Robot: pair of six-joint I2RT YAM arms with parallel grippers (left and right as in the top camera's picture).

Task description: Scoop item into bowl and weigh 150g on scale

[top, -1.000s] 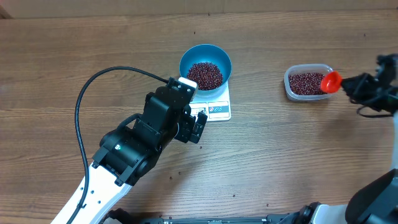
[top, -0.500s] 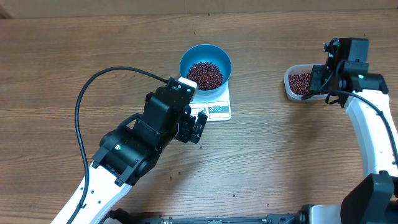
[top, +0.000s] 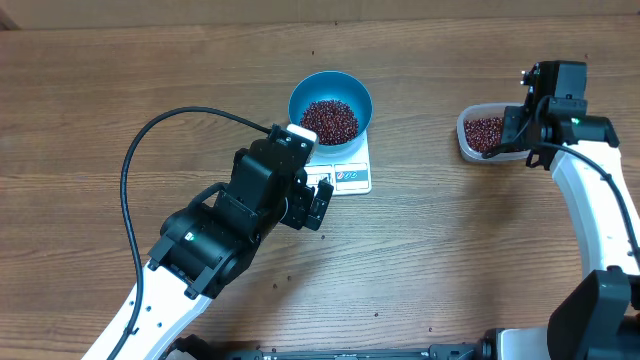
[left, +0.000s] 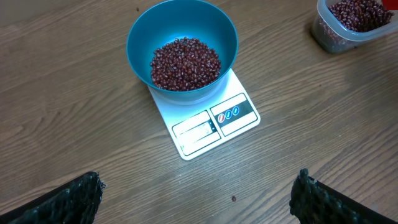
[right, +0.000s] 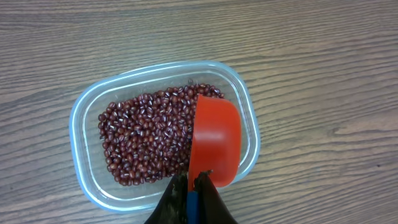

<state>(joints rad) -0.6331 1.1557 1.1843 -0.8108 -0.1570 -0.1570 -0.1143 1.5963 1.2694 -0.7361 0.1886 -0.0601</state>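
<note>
Right gripper (right: pixel 191 186) pinches a smooth red plastic scoop (right: pixel 214 146) (rounded) over grainy maroon beans (right: pixel 146 140); left gripper (left: pixel 193 199) gapes empty.

A matt, wood-grained tabletop (top: pixel 100 80) is seen; the tub (right: pixel 155 67) is made of clear glossy plastic, the scoop (right: pixel 214 143) and bowl (left: pixel 186 18) of smooth plastic

left arm (top: pixel 215 235), lower left: black housings, white link, looping black cable (top: pixel 124 178). right arm (top: pixel 590 205): white, black wrist.
</note>
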